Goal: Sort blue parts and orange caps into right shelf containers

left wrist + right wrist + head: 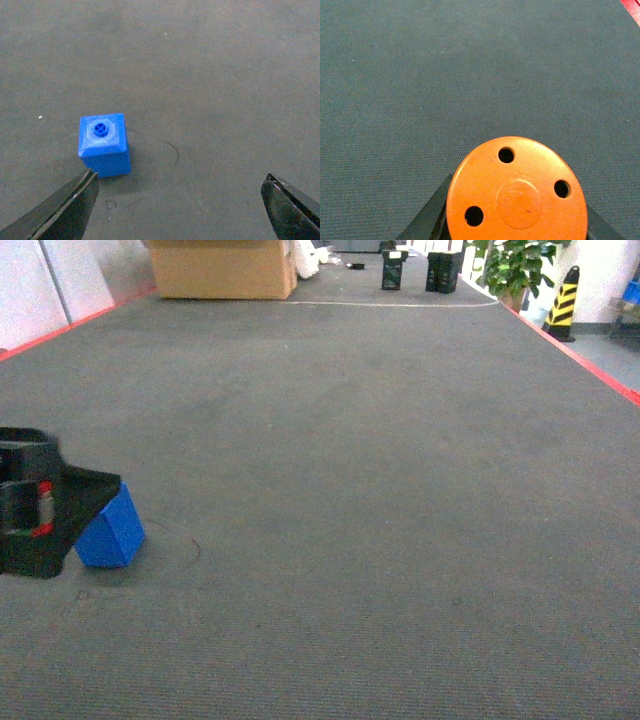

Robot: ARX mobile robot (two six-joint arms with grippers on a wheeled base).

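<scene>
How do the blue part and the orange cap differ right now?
The blue part is a boxy block with a round stud on top; the orange cap is a flat disc with three holes. The blue part sits free on the carpet, ahead of the open left pincer; the orange cap is held in the right pincer. Both are plain, single-coloured pieces.

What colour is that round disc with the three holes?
Orange: the round cap, clearest in the right wrist view.

The head camera looks forward and down across the grey carpet. Both wrist cameras face down close; head and left wrist share the blue part.
</scene>
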